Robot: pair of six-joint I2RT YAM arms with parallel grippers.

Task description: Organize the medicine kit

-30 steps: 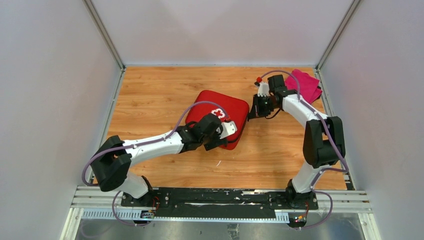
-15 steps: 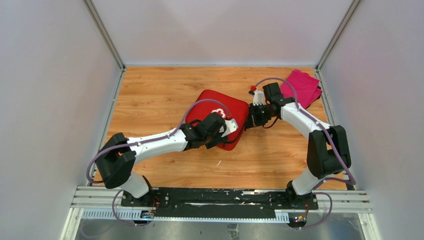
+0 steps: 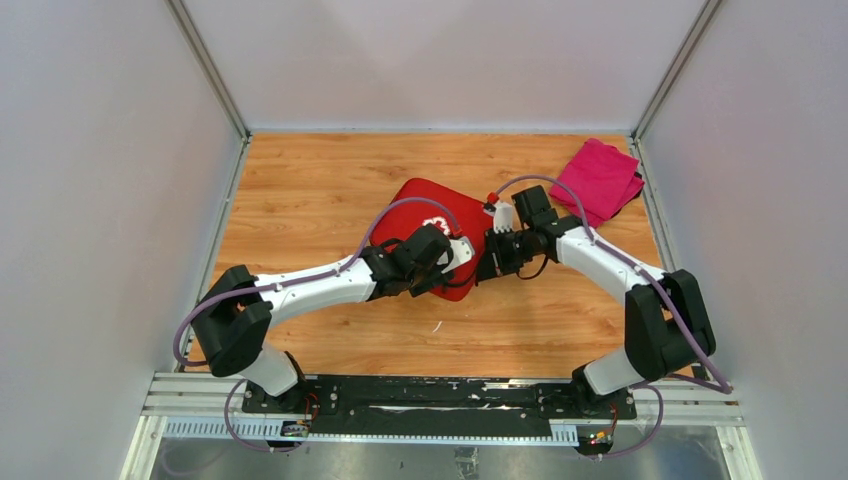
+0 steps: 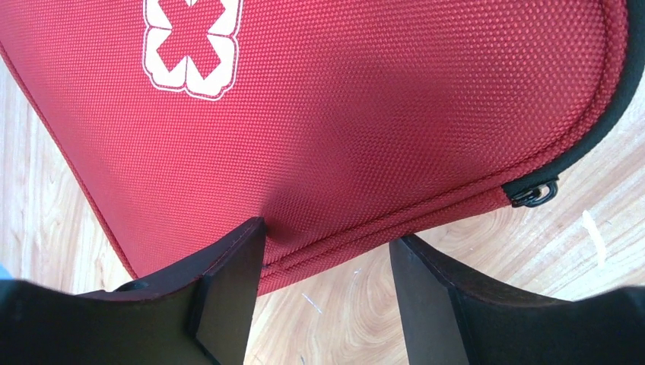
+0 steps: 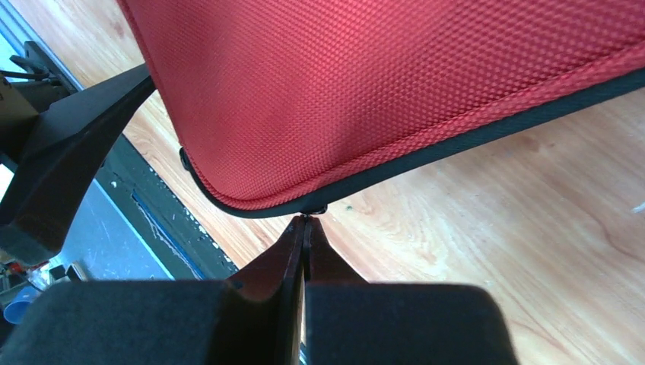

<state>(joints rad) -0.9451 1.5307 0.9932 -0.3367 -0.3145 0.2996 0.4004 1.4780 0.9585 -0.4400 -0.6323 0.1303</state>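
The red medicine kit (image 3: 425, 203) lies closed mid-table, white cross up. In the left wrist view the kit (image 4: 365, 99) fills the frame, with a zipper pull (image 4: 535, 192) at its right corner. My left gripper (image 3: 452, 265) is open at the kit's near edge. Its left fingertip (image 4: 242, 242) presses on the lid and its other finger is over bare wood. My right gripper (image 3: 491, 257) is shut at the kit's near-right edge. In the right wrist view its tips (image 5: 306, 222) pinch a small zipper pull (image 5: 314, 209) on the black zip band under the kit (image 5: 380, 84).
A magenta folded cloth (image 3: 600, 180) lies at the back right corner. Grey walls close in the wooden table (image 3: 300, 190) on three sides. A metal rail (image 3: 440, 400) runs along the near edge. The two grippers are close together at the kit's near corner.
My right gripper has moved left and nearer along the kit's right edge, staying shut at the zip band. The left arm has barely moved.
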